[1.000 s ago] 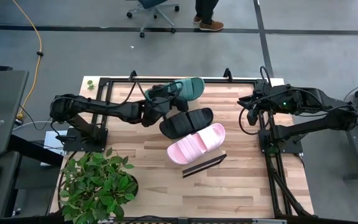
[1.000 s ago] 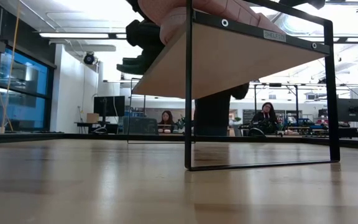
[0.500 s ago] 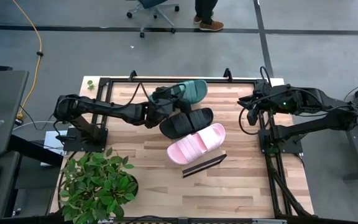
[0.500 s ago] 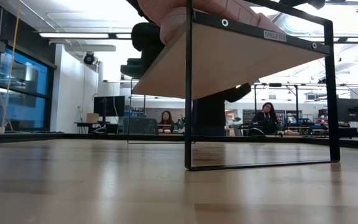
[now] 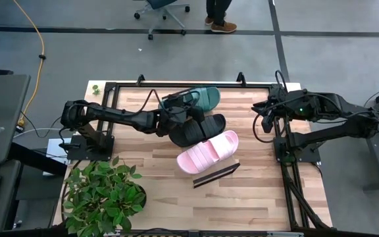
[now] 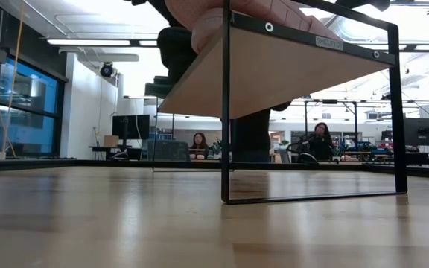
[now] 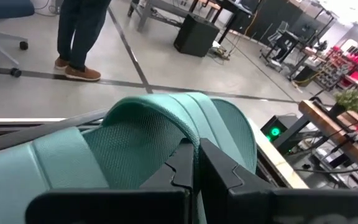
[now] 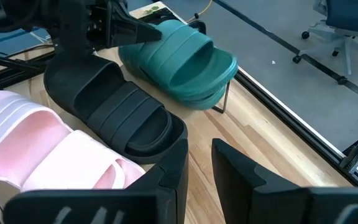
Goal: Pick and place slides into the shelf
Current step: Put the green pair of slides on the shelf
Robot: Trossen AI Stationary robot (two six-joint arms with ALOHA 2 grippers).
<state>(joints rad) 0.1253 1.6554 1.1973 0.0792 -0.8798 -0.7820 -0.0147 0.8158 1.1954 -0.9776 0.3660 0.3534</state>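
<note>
My left gripper (image 5: 178,109) is shut on the dark green slide (image 5: 198,98) at the shelf's far end; the right wrist view shows this slide (image 8: 179,59) over a thin black rail. The black slide (image 5: 198,129) and the pale pink slide (image 5: 209,151) lie side by side on the shelf, whose near end rail (image 5: 216,174) shows. In the low view the shelf board (image 6: 274,71) stands on its black rail, with the pink slide (image 6: 263,9) on top. My right gripper (image 8: 201,171) is open and waits near the table's right edge. My left gripper pinches the green slide's ribbed strap at its heel-side edge (image 7: 188,138). One finger (image 7: 180,167) lies under the strap and the other on its outer side. The fingers come level from the table's left. Whether the sole touches the shelf I cannot tell.
A potted plant (image 5: 104,194) stands at the table's near left corner. A black frame (image 5: 176,84) runs along the far edge. Bare wood (image 5: 255,197) lies near and right of the shelf. A person's shoes (image 5: 221,25) show beyond the table.
My left gripper has moved toward the table's right and carried the green slide with it. The slide now lies closer to the black slide's far side. The black and pink slides have stayed put.
</note>
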